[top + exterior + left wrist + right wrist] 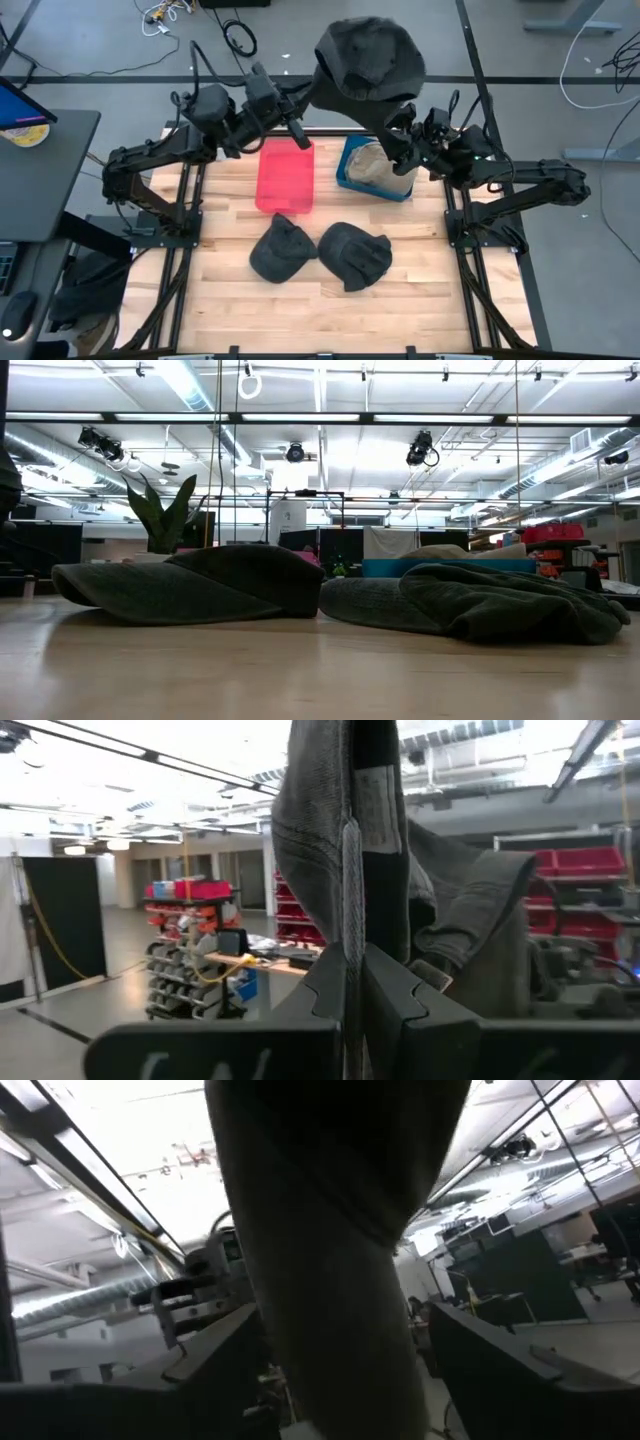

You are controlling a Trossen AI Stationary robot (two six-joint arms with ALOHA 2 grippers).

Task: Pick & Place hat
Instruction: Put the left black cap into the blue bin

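Note:
A dark grey hat (370,60) hangs high above the table's far edge, between my two arms. My left gripper (308,102) comes at it from the left and is shut on it (355,970). My right gripper (400,128) is open on the hat's right, one finger on each side of the hanging cloth (330,1230). Two more dark grey hats (283,248) (355,255) lie flat on the wooden table, side by side near its middle; the low view shows them too (200,585) (480,600). My left gripper pinches a fold of the hat's cloth at its rim (350,900) between its two fingers, coming roughly level from the table's left. A sewn-in label (378,805) shows just past the fingers. The hat is lifted clear of the table. My right gripper's fingers (225,1345) stand beside the cloth; whether they touch it I cannot tell.
A red bin (285,175) and a blue bin (350,170) stand at the table's far side, below the lifted hat; the blue one holds a beige cloth thing (380,160). Bare wood lies in front of the two lying hats (320,310).

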